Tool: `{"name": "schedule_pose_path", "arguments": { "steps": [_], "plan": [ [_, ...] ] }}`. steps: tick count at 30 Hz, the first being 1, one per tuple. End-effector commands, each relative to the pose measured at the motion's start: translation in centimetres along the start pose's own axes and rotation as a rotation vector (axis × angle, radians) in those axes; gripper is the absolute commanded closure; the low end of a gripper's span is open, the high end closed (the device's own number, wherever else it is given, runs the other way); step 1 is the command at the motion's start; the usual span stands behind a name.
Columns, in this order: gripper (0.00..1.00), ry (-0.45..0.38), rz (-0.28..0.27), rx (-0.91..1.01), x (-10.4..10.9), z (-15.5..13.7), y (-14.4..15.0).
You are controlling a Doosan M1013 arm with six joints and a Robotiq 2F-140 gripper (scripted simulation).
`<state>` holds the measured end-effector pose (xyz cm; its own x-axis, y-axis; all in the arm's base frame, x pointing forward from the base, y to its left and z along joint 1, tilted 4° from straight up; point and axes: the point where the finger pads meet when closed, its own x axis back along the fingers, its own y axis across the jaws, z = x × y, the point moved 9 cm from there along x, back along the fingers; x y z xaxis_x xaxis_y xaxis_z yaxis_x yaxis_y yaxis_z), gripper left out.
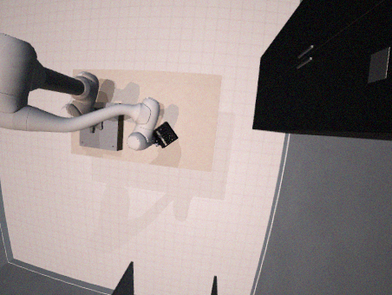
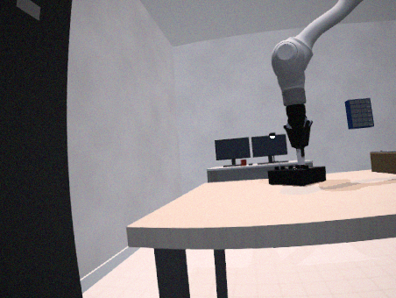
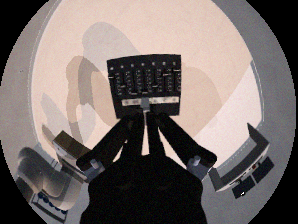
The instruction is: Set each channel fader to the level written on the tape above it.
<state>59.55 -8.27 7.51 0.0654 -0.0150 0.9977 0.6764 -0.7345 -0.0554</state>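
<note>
The lighting desk (image 3: 145, 84) stands flat on the table (image 2: 245, 206), near its middle. The writing on its tape strip is too small to read. The gripper (image 3: 144, 104) is fully closed, holds nothing, and its fingertips point down at the desk's near edge.
</note>
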Motion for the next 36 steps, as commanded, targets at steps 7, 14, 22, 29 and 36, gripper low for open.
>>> {"name": "schedule_pose_path", "arguments": {
  "steps": [7,14,22,29,36],
  "plan": [
    [1.0,0.0,0.0,0.0,-0.18,0.0,0.0],
    [1.0,0.0,0.0,0.0,-0.18,0.0,0.0],
    [1.0,0.0,0.0,0.0,-0.18,0.03,0.0],
    [1.0,0.0,0.0,0.0,-0.18,0.21,0.0],
    [1.0,0.0,0.0,0.0,-0.18,0.45,0.0]
  ]
}}
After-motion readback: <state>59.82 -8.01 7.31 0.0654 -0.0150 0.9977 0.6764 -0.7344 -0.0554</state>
